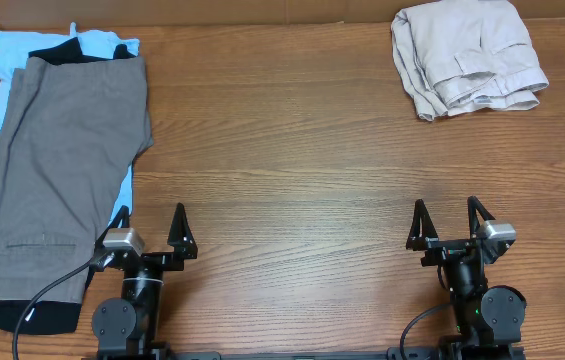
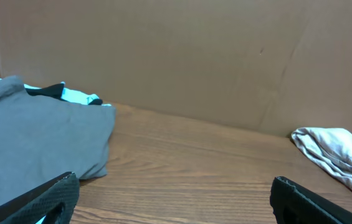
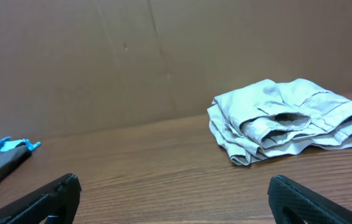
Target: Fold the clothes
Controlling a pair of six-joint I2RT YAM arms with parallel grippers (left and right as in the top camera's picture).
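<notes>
The grey-brown shorts (image 1: 62, 170) lie flat at the table's left side, on top of a light-blue garment (image 1: 17, 55) and a black one (image 1: 22, 315). They also show at the left of the left wrist view (image 2: 32, 143). My left gripper (image 1: 152, 232) is open and empty near the front edge, just right of the shorts' lower end; its fingers frame bare wood in the left wrist view (image 2: 176, 199). My right gripper (image 1: 450, 222) is open and empty at the front right, seen also in the right wrist view (image 3: 176, 199).
Folded pale beige trousers (image 1: 467, 55) lie at the back right, also in the right wrist view (image 3: 285, 121) and left wrist view (image 2: 341, 155). A brown cardboard wall (image 2: 194, 56) stands behind the wooden table (image 1: 292, 150).
</notes>
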